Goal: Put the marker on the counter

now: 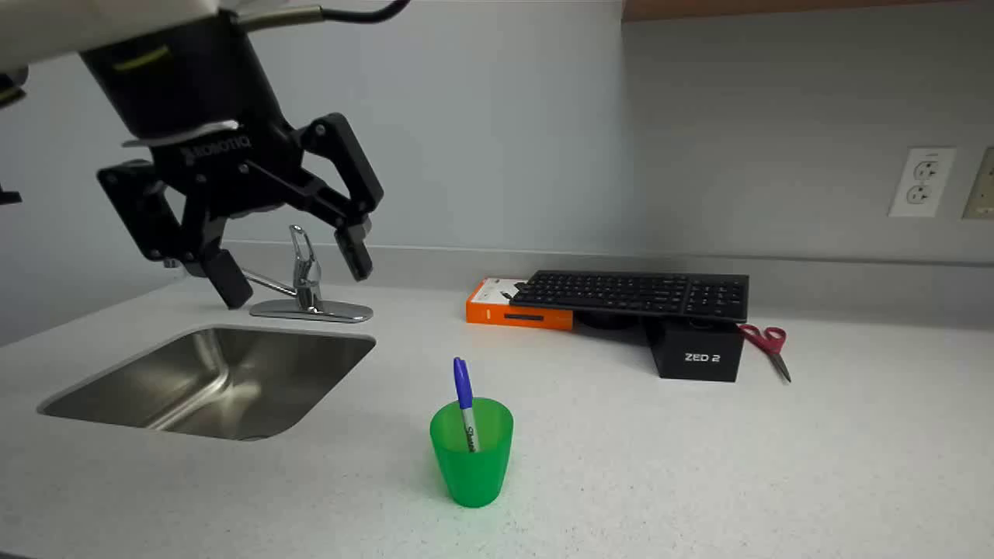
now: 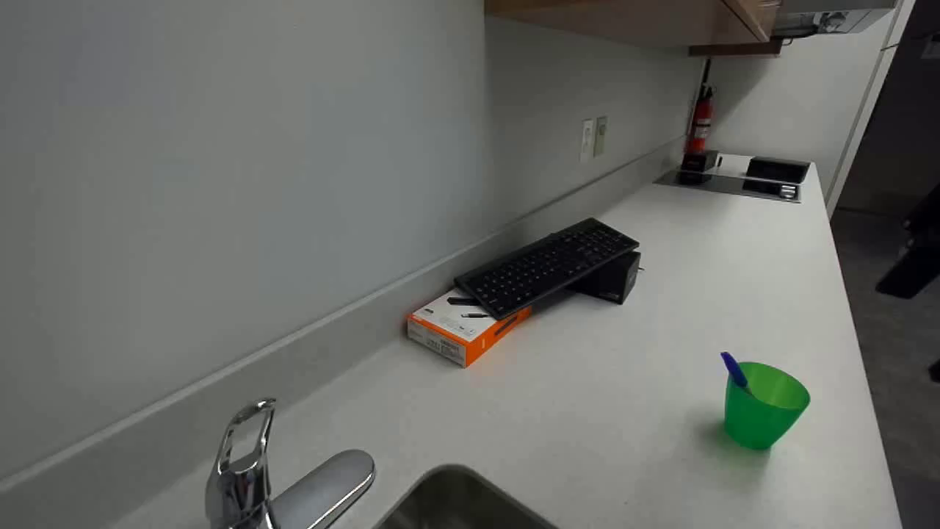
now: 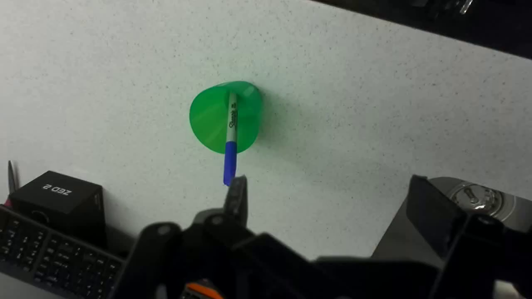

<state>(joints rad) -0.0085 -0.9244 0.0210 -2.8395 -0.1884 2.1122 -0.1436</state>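
The jaws of the gripper (image 1: 293,270) stand spread wide, a broad gap between the fingertips. In an exterior view it hangs raised and tilted, well apart from the cup (image 1: 472,473) and the marker (image 1: 463,384); one finger covers a little of the faucet (image 1: 307,283), which stands beside the sink (image 1: 311,380).

The marker is inside the cup, leaning, blue cap up. The cap rises past the rim and tips towards the wall (image 1: 481,140). The wrist view looks down on the pale barrel with its dark lettering; there a fingertip appears just below the cap, though the exterior view shows the two apart.

The cup stands upright on the counter (image 1: 606,466), nearer the open edge than the wall.

By the wall, the keyboard (image 1: 629,293) slopes across the orange box (image 1: 489,314) and the black box (image 1: 699,353), which reads ZED 2. Red-handled scissors (image 1: 774,340) lie just beside the black box, blades pointing away from the wall. An outlet (image 1: 922,182) sits on the wall to the right. In an exterior view a fire extinguisher (image 2: 703,121) shows at the far end, and dark parts (image 2: 913,268), too cut off to identify, enter at the right edge.
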